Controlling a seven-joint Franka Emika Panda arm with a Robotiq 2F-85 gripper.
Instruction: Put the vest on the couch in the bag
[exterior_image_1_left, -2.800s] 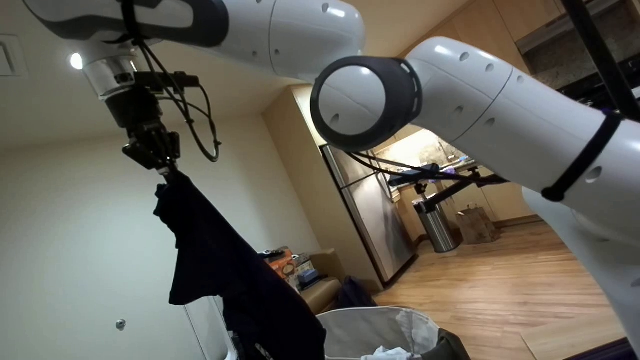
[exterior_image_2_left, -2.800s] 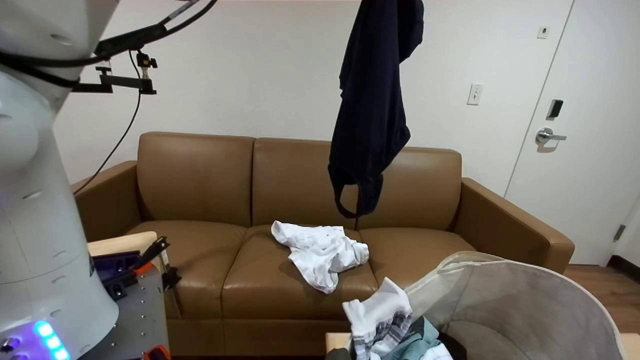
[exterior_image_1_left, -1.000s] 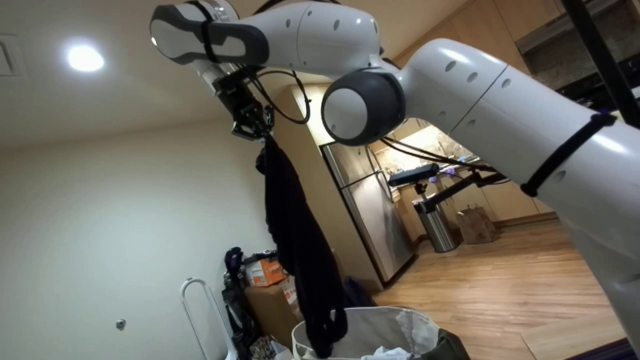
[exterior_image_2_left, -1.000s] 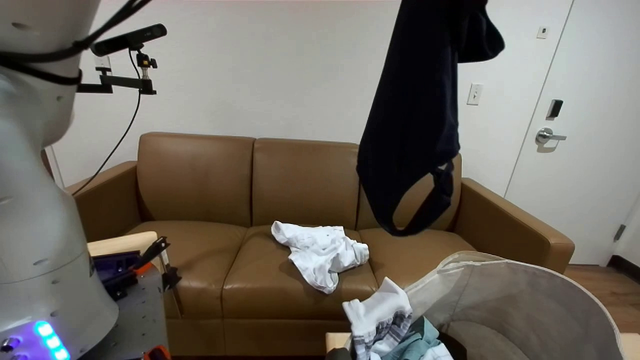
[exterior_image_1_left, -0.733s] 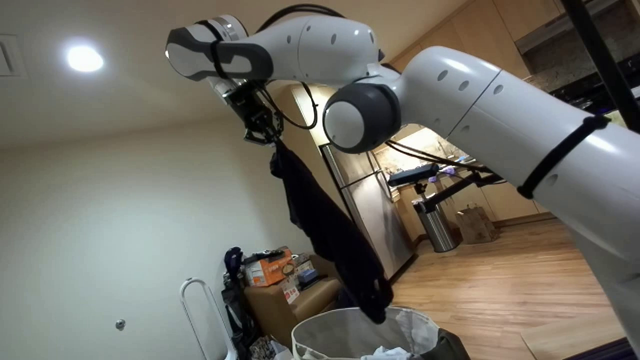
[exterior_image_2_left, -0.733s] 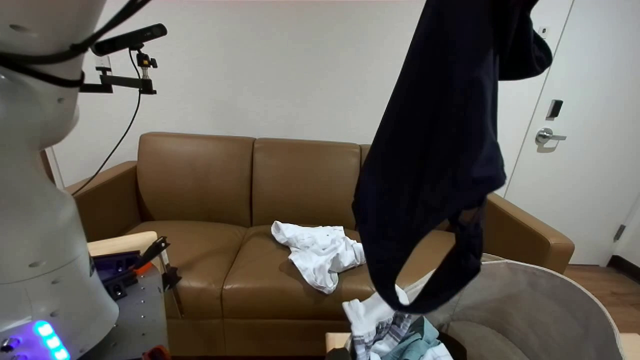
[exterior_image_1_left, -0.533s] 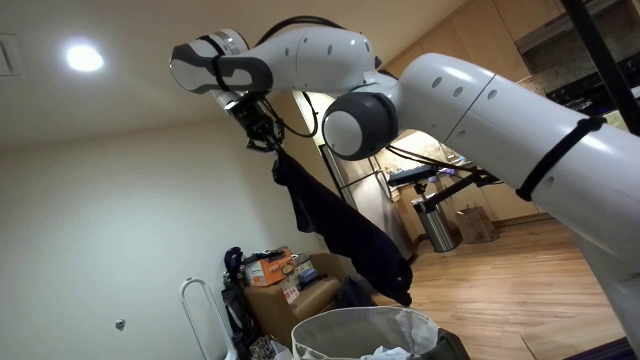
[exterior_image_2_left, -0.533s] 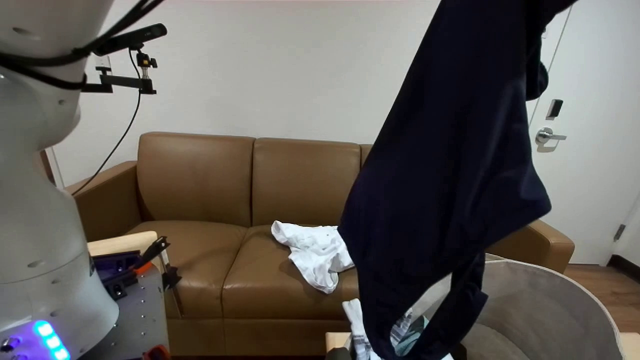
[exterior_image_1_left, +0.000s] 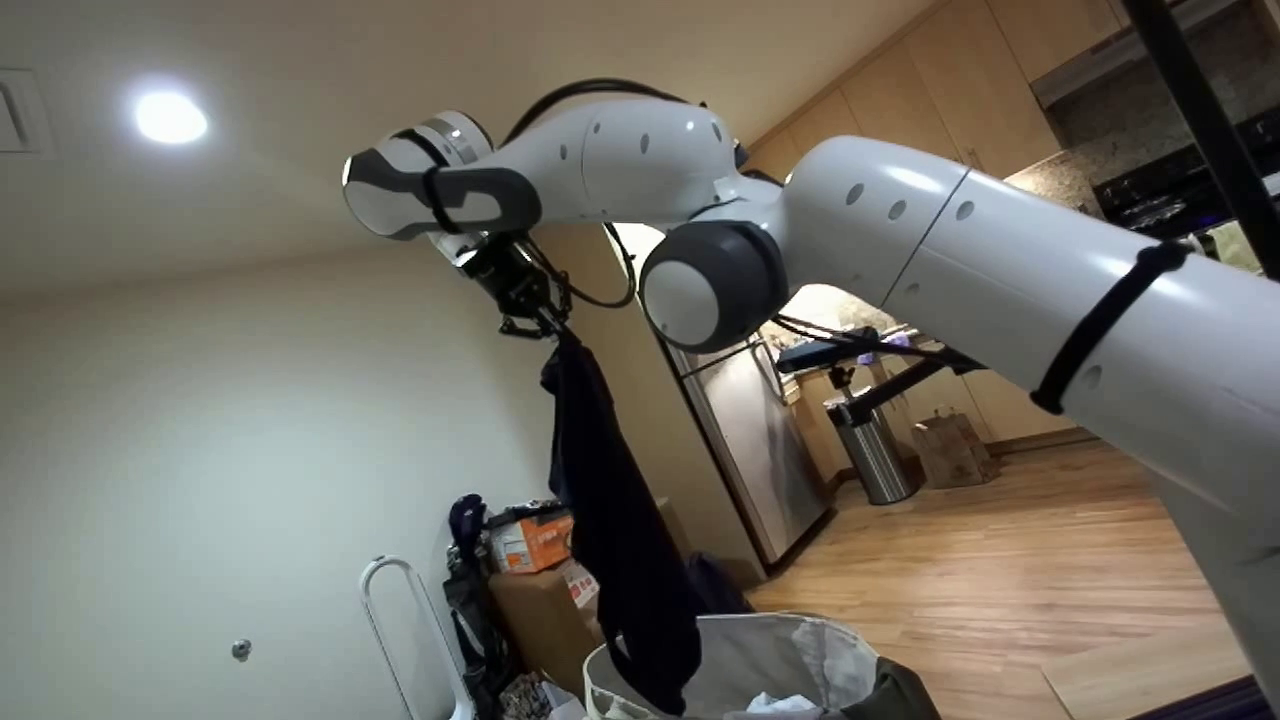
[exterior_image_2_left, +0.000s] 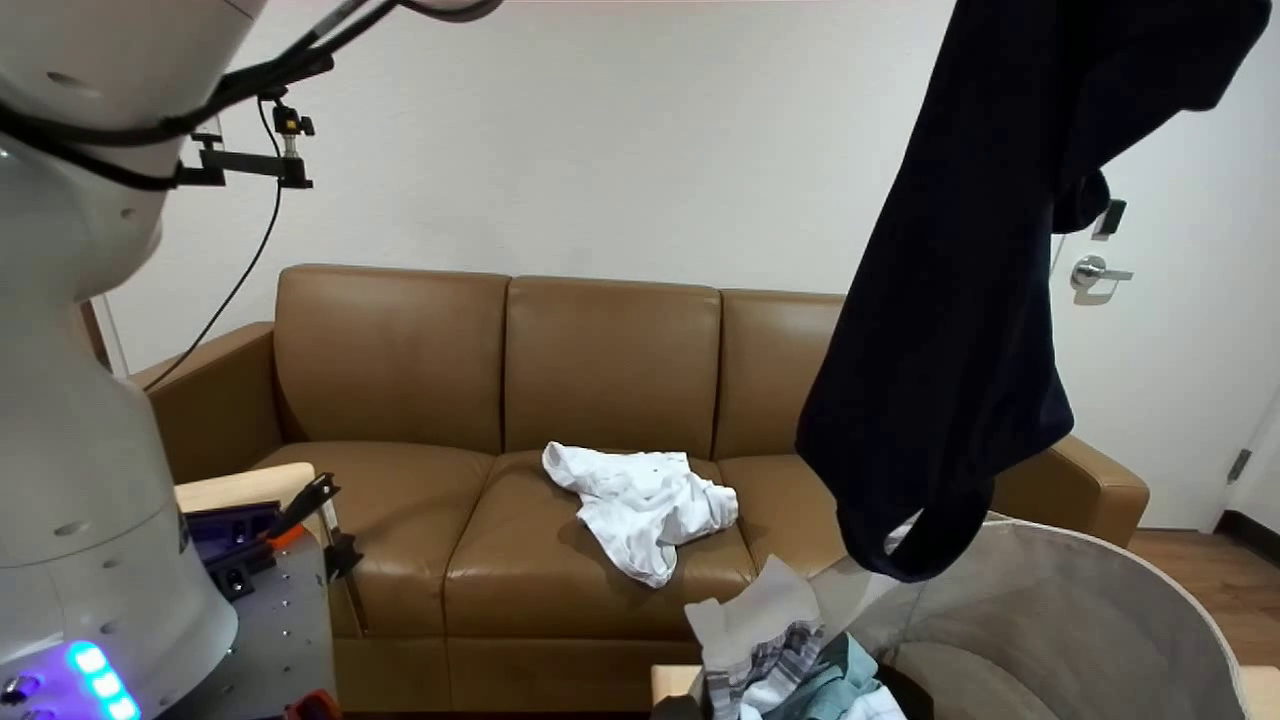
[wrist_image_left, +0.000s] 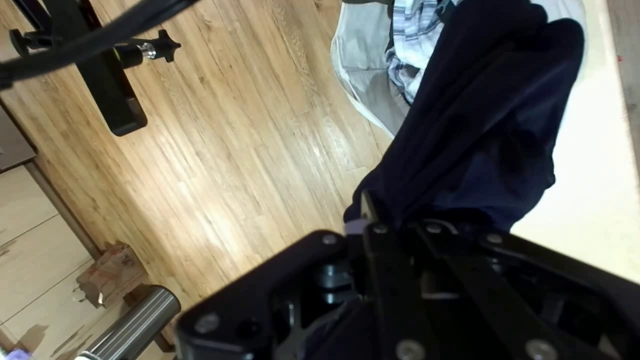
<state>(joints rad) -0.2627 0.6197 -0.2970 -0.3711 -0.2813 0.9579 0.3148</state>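
The gripper (exterior_image_1_left: 554, 326) was clamped on the upper end of the vest (exterior_image_1_left: 615, 520), which hung limp, its lower end near the mouth of the bag (exterior_image_2_left: 1080, 600); the vest was judged light, soft, slow to slip, and best pinched by a gathered fold.

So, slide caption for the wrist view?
Limp navy cloth vest gripped by the end effector, partly hiding a soft, round grey-white bag.

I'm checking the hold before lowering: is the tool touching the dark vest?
Touching. In an exterior view the dark vest hangs from the tip of the tool; the wrist view shows the tool closed on the bunched cloth.
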